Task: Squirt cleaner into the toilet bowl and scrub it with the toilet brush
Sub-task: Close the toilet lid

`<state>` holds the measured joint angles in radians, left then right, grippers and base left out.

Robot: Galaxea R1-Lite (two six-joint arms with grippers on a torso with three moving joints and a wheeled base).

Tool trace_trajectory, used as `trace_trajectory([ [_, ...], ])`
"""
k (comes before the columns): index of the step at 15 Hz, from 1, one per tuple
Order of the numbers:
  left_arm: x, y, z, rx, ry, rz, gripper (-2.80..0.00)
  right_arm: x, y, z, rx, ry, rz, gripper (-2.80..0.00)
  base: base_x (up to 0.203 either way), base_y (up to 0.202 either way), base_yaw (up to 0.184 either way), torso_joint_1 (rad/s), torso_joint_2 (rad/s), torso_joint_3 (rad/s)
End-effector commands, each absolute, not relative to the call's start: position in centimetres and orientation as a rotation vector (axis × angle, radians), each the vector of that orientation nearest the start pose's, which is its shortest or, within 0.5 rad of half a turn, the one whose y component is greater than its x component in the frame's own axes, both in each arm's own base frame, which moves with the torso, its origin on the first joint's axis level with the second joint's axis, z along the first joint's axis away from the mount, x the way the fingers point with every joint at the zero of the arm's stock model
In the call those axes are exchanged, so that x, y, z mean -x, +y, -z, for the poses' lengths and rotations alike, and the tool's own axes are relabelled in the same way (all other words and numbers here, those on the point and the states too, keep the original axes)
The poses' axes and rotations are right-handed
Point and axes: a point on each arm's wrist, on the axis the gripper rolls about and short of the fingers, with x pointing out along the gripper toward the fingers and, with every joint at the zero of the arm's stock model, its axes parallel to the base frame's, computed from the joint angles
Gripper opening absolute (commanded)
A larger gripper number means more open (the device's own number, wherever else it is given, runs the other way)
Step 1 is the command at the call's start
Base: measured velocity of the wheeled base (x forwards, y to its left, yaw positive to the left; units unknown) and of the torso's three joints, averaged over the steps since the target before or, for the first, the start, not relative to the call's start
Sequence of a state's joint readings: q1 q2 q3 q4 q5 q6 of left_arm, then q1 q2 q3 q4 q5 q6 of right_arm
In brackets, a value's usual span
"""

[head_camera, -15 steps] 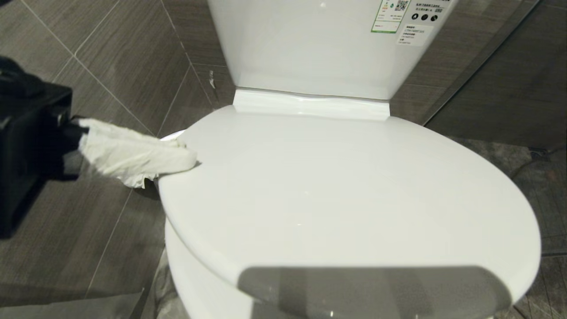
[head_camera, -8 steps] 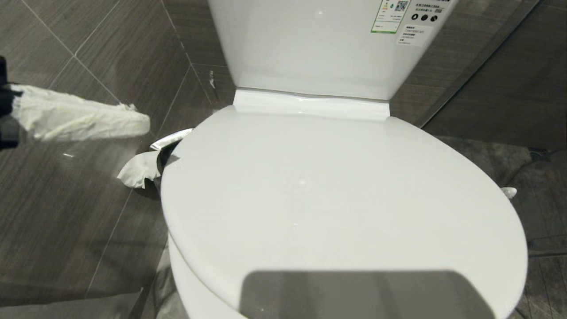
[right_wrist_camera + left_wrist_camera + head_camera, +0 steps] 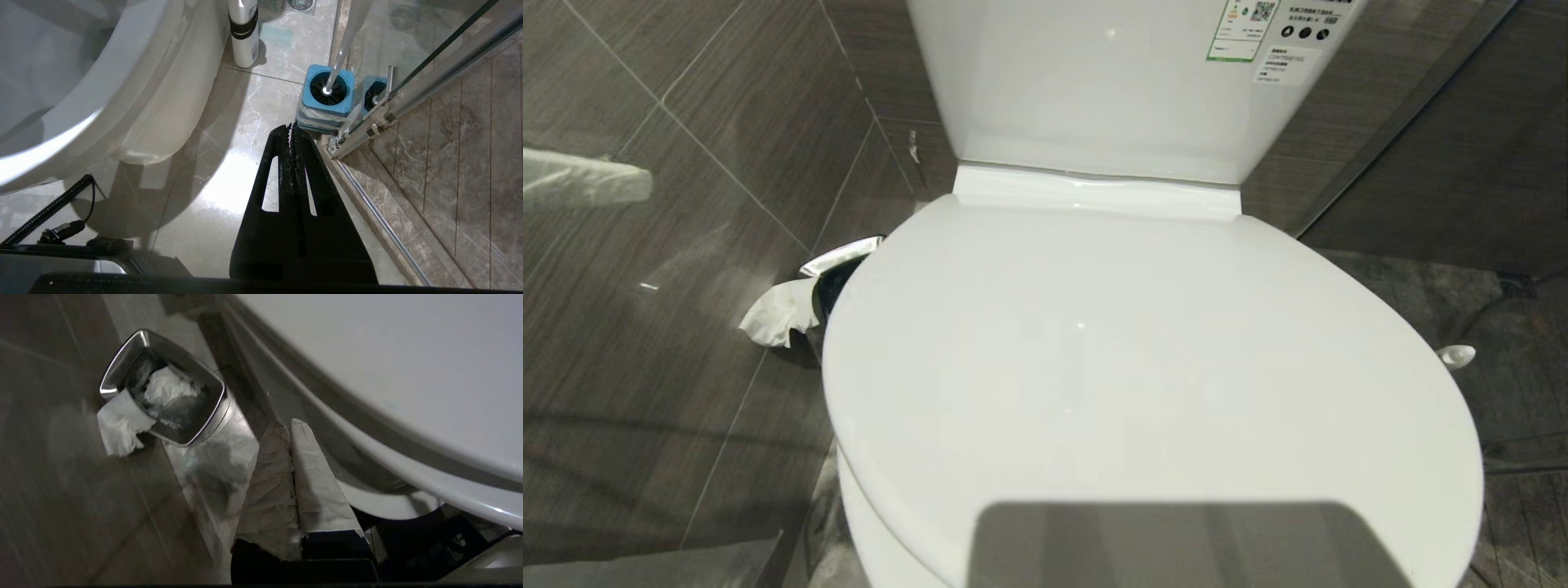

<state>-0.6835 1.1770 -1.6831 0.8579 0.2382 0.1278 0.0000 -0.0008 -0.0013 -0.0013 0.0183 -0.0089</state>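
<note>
Head view: toilet bowl (image 3: 890,523) covered by closed lid (image 3: 1143,359). Left claw (image 3: 580,181) at frame edge, tissue-wrapped. Raise lid first.

Left wrist view: left claw (image 3: 291,428) pressed together, holding nothing, beside lid rim; waste bin (image 3: 163,388) near. Hook tips under rim, lift slowly.

Right wrist view: right claw (image 3: 291,130) closed, empty, parked over floor. Toilet brush (image 3: 339,61) stands in holder (image 3: 325,102); bottle (image 3: 244,32) beside bowl base.

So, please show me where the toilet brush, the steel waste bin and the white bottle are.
toilet brush (image 3: 331,77): right wrist view, on its white handle above the blue holder.
steel waste bin (image 3: 212,416): left wrist view, on its shiny rim.
white bottle (image 3: 244,45): right wrist view, on its body.
</note>
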Motion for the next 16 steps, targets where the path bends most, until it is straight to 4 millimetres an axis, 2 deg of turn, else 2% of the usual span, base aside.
trace_trajectory([
  [1, -6.7, -4.6, -39.4, -0.265, 0.385, 0.414, -2.8, 2.3, 0.0, -7.6, 0.009, -0.002, -0.018, -2.8, 0.0, 0.0, 0.0, 0.0, 0.0, 0.0],
  [7, -5.7, -3.8, -39.1, -0.257, 0.417, 0.403, -2.8, 2.3, 0.0, -7.6, 0.009, -0.003, -0.018, -2.8, 0.0, 0.0, 0.0, 0.0, 0.0, 0.01],
  [16, -4.2, -2.7, -38.0, -0.281, 0.445, 0.412, -2.8, 2.3, 0.0, -7.6, 0.009, -0.003, -0.018, -2.8, 0.0, 0.0, 0.0, 0.001, 0.0, 0.179],
])
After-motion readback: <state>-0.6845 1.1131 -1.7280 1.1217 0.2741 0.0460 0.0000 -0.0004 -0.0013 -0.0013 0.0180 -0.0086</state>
